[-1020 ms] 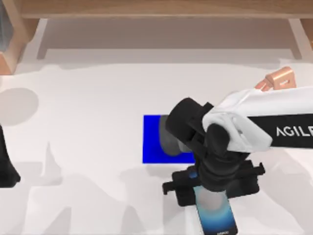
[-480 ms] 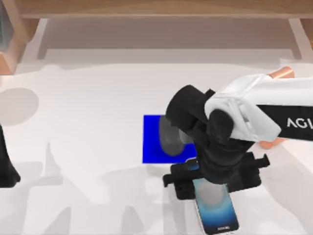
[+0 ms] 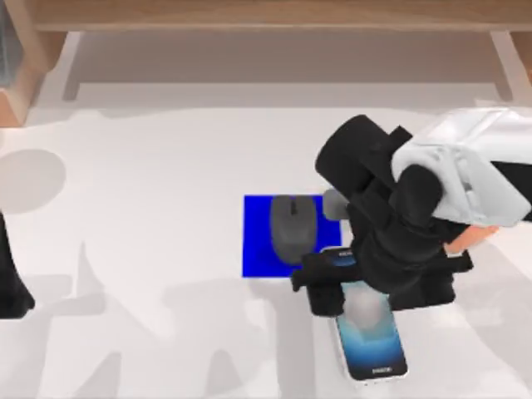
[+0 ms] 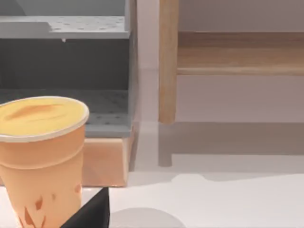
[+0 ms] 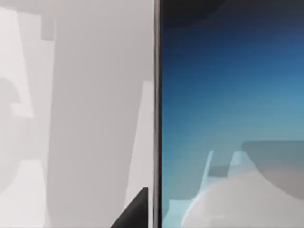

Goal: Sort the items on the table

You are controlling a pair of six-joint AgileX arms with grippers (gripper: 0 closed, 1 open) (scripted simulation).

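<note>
While the right claw [image 3: 353, 293] hangs over the smartphone [image 3: 371, 339] beside the mouse [image 3: 291, 229], span indiscernible, a skewed grip risks slippage.

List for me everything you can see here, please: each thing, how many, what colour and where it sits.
Dark grey oval computer mouse: one, on the blue pad near the table's middle.
Blue square pad: one, flat on the table.
Black-framed smartphone with blue-white screen: one, near edge, right of centre, partly under the right arm.
Copper-pink angled stand: one, right side, mostly hidden by the arm.
Orange paper cup: one, by a grey shelf unit.
Light wooden shelf frame: one, far edge.
White tabletop: one.
Right gripper: black, over the smartphone's far end.
Left arm: black, parked at the left edge.
</note>
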